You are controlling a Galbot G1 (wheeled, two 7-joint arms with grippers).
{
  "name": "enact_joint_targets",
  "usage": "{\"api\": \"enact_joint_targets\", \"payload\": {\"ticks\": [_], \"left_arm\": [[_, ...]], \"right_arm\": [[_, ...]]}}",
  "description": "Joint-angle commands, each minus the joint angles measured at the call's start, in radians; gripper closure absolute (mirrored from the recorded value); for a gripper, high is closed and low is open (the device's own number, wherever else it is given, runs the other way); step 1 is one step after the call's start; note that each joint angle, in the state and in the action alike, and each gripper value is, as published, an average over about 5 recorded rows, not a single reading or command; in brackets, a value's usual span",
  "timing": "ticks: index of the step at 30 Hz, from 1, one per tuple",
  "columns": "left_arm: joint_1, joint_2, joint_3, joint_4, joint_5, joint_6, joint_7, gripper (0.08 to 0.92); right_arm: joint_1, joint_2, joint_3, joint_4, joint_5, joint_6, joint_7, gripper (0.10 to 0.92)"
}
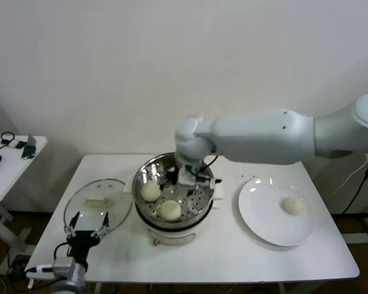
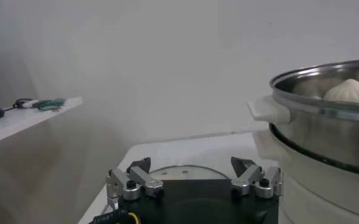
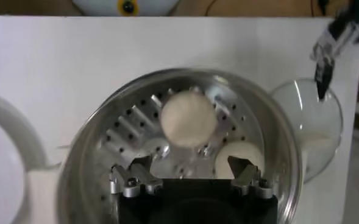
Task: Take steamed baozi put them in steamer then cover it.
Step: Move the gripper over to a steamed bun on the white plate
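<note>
Head view: right gripper [image 1: 189,179], fingers wide and empty, hangs over the shiny steel steamer [image 1: 152,166] holding round cream buns [image 1: 150,192]; left gripper [image 1: 86,225] waits open near the clear glass lid [image 1: 113,188].

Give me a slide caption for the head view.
Right tool open over steamer holding two baozi; one on plate.

Soft, even light is falling from above, casting faint shadows beneath the steamer [image 1: 172,195]. Glare is glinting off its steel rim and off the cover [image 1: 98,205] beside it. The right wrist view is looking slightly blurred around the steamer.
</note>
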Motion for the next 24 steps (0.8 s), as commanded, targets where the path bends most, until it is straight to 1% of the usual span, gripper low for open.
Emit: {"api": "enact_joint_targets", "payload": {"ticks": [1, 3, 5, 10, 14, 24], "left_arm": [[-0.016, 0.001, 0.011, 0.006, 0.002, 0.006, 0.002, 0.177], [-0.023, 0.001, 0.015, 0.012, 0.003, 0.005, 0.002, 0.177], [-0.029, 0.001, 0.020, 0.019, 0.003, 0.005, 0.003, 0.177], [-0.040, -0.001, 0.028, 0.032, 0.005, 0.005, 0.003, 0.177], [-0.041, -0.002, 0.027, 0.037, 0.006, 0.006, 0.004, 0.177], [-0.038, -0.002, 0.022, 0.058, 0.006, 0.003, 0.001, 0.177]], "right_arm": [[0.253, -0.269, -0.184, -0.131, 0.544, -0.232, -0.151, 0.203], [0.287, -0.340, -0.242, -0.120, 0.603, -0.328, -0.149, 0.203], [0.300, -0.405, -0.290, -0.107, 0.595, -0.365, -0.147, 0.203], [0.220, -0.541, -0.326, -0.115, 0.416, -0.378, -0.129, 0.203], [0.092, -0.603, -0.279, -0.140, 0.330, -0.389, -0.108, 0.203], [-0.217, -0.675, -0.048, -0.189, 0.105, -0.403, -0.056, 0.203]]}}
